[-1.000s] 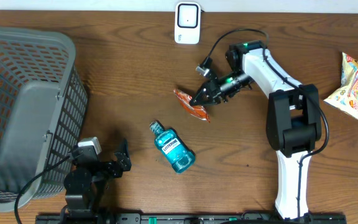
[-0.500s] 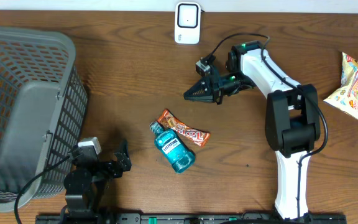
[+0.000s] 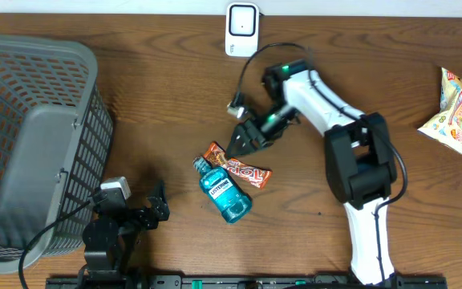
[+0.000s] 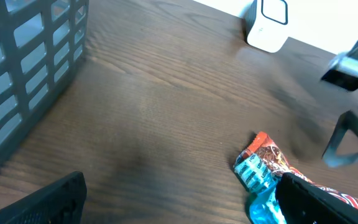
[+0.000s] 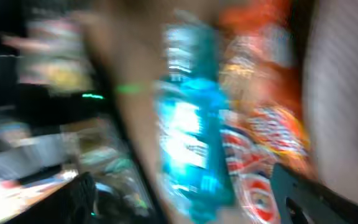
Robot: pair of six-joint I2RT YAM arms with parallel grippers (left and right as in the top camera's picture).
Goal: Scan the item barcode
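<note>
The snack bar [image 3: 239, 166] in its orange-red wrapper lies flat on the table [image 3: 159, 96] near the middle, slanting from far-left to near-right, its left end against the neck of the blue mouthwash bottle [image 3: 224, 191]; a second ago it was pinched in the right gripper [image 3: 237, 144] further from me and to the right; half a second ago it was already down where I see it now. The right gripper has since swung left and nearer, and hangs just beyond the bar's left end, apart from it as far as I can judge; its own wrist camera is badly smeared, but the two fingers [image 5: 82, 193] sit wide at the frame's lower corners with nothing clamped between them, so I read it as spread and empty. The bottle has not shifted; it lies on its side, cap pointing far-left. The scanner [image 3: 241, 30], white, stands at the far edge, well apart from the bar, unchanged. The left gripper [image 4: 180, 180] rests near-left, jaws wide, holding nothing, same as before; the grey basket [image 3: 22, 136] sits at far left, and the snack bags [image 3: 454, 108] lie at the right edge.
</note>
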